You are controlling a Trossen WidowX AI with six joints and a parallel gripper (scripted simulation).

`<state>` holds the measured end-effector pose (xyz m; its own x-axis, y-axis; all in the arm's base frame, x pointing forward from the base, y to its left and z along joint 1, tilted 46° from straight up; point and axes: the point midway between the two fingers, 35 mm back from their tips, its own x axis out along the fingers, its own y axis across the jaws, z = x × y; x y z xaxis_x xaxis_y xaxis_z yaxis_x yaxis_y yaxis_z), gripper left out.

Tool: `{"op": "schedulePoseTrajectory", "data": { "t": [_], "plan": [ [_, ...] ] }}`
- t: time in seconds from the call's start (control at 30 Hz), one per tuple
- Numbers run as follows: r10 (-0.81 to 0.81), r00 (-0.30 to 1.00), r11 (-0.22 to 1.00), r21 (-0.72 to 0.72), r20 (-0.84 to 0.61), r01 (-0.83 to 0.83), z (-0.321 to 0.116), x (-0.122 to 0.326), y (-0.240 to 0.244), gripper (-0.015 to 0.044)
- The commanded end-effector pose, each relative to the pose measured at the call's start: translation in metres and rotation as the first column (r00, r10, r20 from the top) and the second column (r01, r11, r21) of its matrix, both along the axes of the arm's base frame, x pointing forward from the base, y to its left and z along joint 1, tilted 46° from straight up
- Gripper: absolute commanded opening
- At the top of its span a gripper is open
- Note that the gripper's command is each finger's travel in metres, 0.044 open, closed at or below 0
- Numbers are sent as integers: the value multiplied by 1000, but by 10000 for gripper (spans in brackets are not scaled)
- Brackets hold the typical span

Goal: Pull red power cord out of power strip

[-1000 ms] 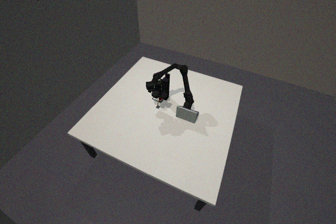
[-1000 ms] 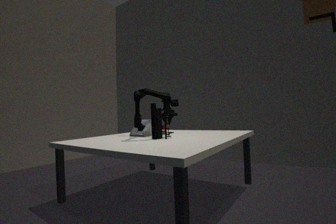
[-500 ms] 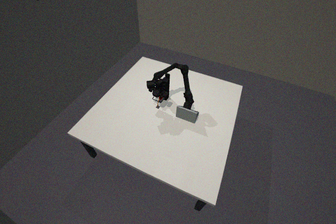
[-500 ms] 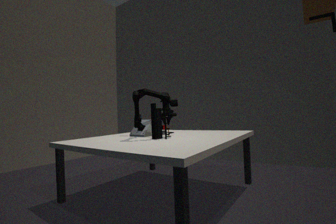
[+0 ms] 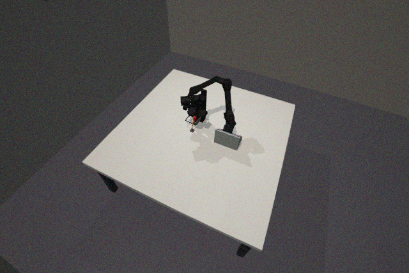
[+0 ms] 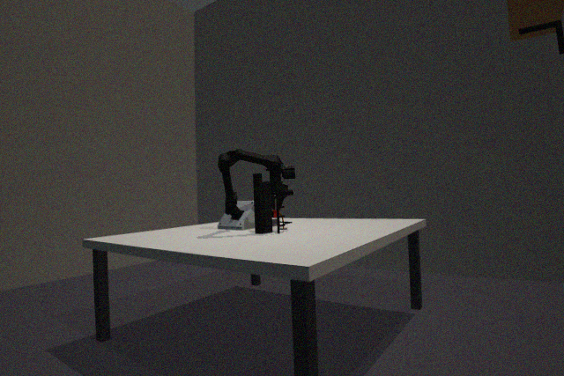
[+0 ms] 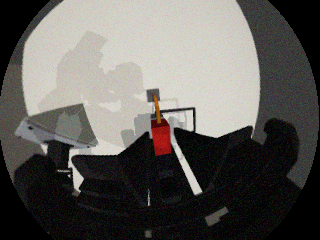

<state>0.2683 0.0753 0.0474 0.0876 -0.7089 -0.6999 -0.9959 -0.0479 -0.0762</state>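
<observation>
Lying between the spread fingers of the gripper point(image 5: 196, 115) point(image 6: 277, 201) point(image 7: 162, 133) in the wrist view, the red plug point(image 5: 195, 118) point(image 6: 275, 214) point(image 7: 161, 139) is located above the white table point(image 5: 181, 171) point(image 6: 227, 248) point(image 7: 205, 60). The gripper is partly open, with no grasp on the plug apparent; finger contact cannot be determined. Plug seating in the power strip cannot be verified. An orange cord point(image 5: 192, 125) point(image 7: 157, 107) extends from the plug to a small grey square point(image 5: 192, 130) point(image 7: 154, 91). Near the plug is a thin black frame point(image 5: 188, 121) point(image 7: 194, 120). A tall black block point(image 5: 204, 94) point(image 6: 263, 208) stands upright near the plug. Well apart from the plug, the grey base point(image 5: 227, 140) point(image 6: 231, 224) point(image 7: 72, 125) supports the arm point(image 5: 227, 98) point(image 6: 226, 185), which arches over toward the plug.
</observation>
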Motion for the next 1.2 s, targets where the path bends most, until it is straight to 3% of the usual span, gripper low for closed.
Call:
{"op": "schedulePoseTrajectory", "data": {
  "t": [0.0, 0.43, 0.57, 0.83, 1.17],
  "plan": [
    [4, 1000, 1000, -7, -3, -4, 3, -1, -4, 160],
    [4, 1000, 1000, -7, -2, -4, -6, 0, -12, 160],
    [0, 1000, 1000, -2, -2, 0, -5, 0, -10, 55],
    [0, 1000, 1000, -2, -2, 0, -5, 0, -10, 2],
    [1, 1000, 1000, -1, -2, -1, -13, 2, -1, 0]
  ]
}}
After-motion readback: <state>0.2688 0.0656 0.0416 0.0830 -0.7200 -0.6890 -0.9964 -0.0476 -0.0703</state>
